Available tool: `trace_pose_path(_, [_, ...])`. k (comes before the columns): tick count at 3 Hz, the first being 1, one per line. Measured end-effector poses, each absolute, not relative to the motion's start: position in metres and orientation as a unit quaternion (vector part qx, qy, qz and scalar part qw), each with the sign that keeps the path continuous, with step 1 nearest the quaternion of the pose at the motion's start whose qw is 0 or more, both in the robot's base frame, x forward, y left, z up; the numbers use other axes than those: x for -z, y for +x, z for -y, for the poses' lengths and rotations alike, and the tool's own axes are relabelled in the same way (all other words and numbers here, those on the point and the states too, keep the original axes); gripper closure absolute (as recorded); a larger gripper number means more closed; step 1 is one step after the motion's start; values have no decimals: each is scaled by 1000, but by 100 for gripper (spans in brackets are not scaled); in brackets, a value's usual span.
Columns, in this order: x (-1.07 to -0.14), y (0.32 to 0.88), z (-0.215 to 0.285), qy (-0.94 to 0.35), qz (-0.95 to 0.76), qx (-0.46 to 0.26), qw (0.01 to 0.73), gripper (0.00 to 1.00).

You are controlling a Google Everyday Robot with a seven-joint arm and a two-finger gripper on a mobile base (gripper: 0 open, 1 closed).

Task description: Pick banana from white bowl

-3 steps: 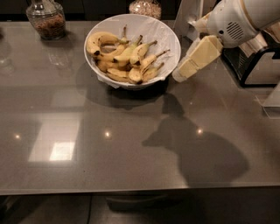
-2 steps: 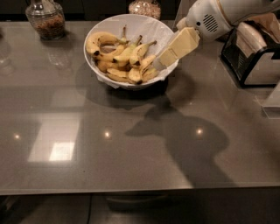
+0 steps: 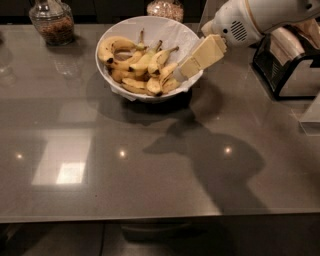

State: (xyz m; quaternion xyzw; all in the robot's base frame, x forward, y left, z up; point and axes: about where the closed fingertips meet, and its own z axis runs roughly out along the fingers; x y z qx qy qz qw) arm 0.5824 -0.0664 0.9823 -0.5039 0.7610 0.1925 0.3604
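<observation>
1. Grey, shiny stone is seen nearest: the table [image 3: 150, 195], with a big dark shadow [image 3: 225, 160] laid across it toward 4 o'clock.
2. Farther back, toward 12 o'clock, the white bowl [image 3: 167, 29] is set on the table. It is lined with crinkly paper, and the bananas [image 3: 137, 67] are piled in it from the middle to its 9 o'clock side.
3. The gripper [image 3: 187, 67] is held over the bowl's 3 o'clock edge and is tipped down at the nearest banana ends. Whether anything is gripped cannot be told. No banana is seen lifted.
4. Trouble could be caused here. If the edge or the paper is bumped, the bowl could be pushed or tipped. If a banana joined to others is pulled, the whole bunch could be dragged out.
5. At 2 o'clock a black box [image 3: 287, 67] is kept close to the arm and could be knocked.
6. Farthest back, a glass jar [image 3: 50, 22] is seen at 10 o'clock and a second jar [image 3: 165, 7] at 12 o'clock.
</observation>
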Motion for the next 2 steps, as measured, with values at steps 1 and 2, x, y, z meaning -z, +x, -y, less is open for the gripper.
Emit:
trace_pose_path(1, [-970,592,55,-487,-745,-196,411,0])
trace_pose_path(2, [-960,604,45,-454,-737,-201,458,0])
